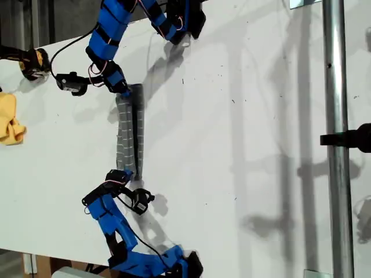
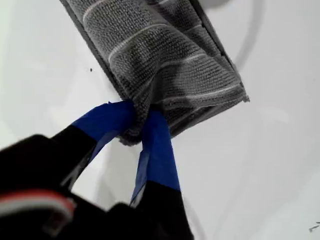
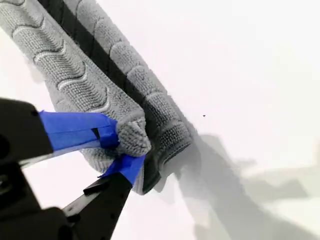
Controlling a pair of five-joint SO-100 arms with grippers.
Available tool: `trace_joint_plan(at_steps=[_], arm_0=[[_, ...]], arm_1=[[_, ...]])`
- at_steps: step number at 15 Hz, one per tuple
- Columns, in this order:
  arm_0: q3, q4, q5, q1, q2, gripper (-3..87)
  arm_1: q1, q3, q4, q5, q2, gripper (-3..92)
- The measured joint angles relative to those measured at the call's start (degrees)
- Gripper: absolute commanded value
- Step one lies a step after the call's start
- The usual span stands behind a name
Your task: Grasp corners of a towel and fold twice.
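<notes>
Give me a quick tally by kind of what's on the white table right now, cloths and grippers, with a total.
Grey striped towels: 1, the towel, folded into a narrow strip.
Yellow cloths: 1, the yellow cloth at the exterior view's left edge.
Blue grippers: 2, my first gripper and my second gripper, each shut on an end of the towel.
Total: 4

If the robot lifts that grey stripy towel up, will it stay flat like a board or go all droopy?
Probably droopy. The towel is soft knitted cloth, and it bunches and wrinkles where my first gripper pinches it. Its edge also curls over at my second gripper, so the middle would likely sag between both ends. It looks light, and its rough weave should not slip easily.
</notes>
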Motion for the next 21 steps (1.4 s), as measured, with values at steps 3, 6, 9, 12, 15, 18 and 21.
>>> trace_joint_plan(at_steps=[3,6,9,12,15,18,21], arm_0=[[-2.2,0.3,-2.5,0.4,-3.4,-0.7],[-3.3,-0.1,-3.5,0.5,-5.4,-0.4],[-3.3,-1.4,-4.2,0.5,-7.6,2.7],[-3.8,-0.5,-5.5,0.5,-8.5,23.8],[-4.9,6.5,-6.5,0.1,-8.2,33.7],[-4.6,12.8,-7.6,0.2,1.3,33.8],[0.7,14.6,-9.9,0.2,15.9,33.9]], arm_1=[[-0.1,1.5,0.0,1.9,-3.1,-0.1],[-0.1,1.5,0.0,3.1,-8.3,-0.1],[-0.1,-0.4,-0.1,3.1,-14.0,-0.1],[-0.1,-3.8,1.9,3.2,-17.0,1.6],[-0.4,-7.4,10.5,5.2,-15.9,22.0],[-0.8,-11.9,21.8,6.2,-6.7,33.0],[0.0,-13.3,30.8,9.1,5.8,31.6]])
